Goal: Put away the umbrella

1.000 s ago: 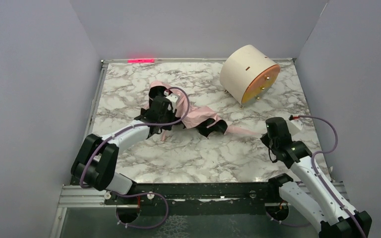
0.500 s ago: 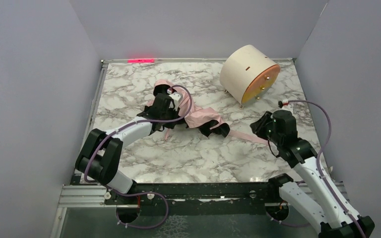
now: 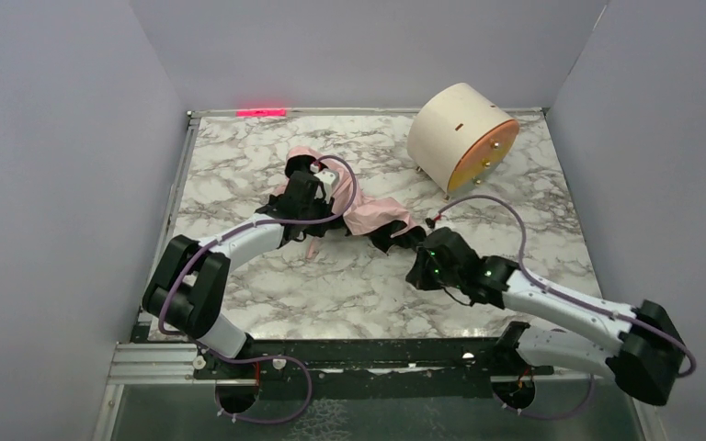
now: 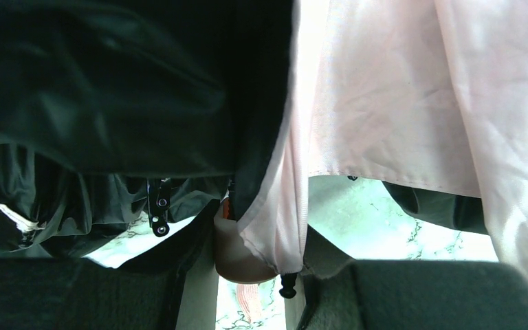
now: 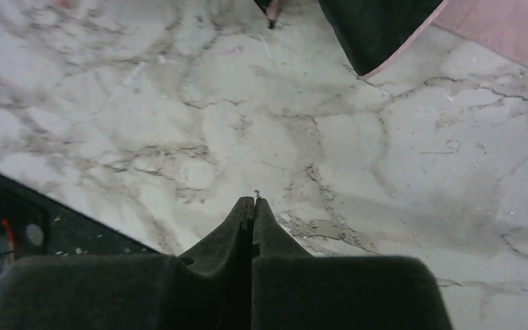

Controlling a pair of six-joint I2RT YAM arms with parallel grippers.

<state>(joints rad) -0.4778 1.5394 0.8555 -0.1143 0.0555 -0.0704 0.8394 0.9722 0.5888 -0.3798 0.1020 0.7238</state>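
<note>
The umbrella lies half open in the middle of the marble table, pale pink fabric with black underside. My left gripper is at its left end, shut on the small pink handle, with a fold of pink fabric hanging between the fingers. My right gripper is low over the table just in front of the umbrella's right end, shut with nothing between its fingertips. The right wrist view shows the umbrella's black edge ahead. A pink strap shows just below my left gripper in the top view.
A cream cylindrical drum with an orange face stands at the back right. Grey walls enclose the table on three sides. The black front rail lies close on the near side of the right gripper.
My right arm has swung from the right side of the table leftward to the umbrella's right end, and its jaws have shut. The left gripper shifted slightly away and keeps its hold.
</note>
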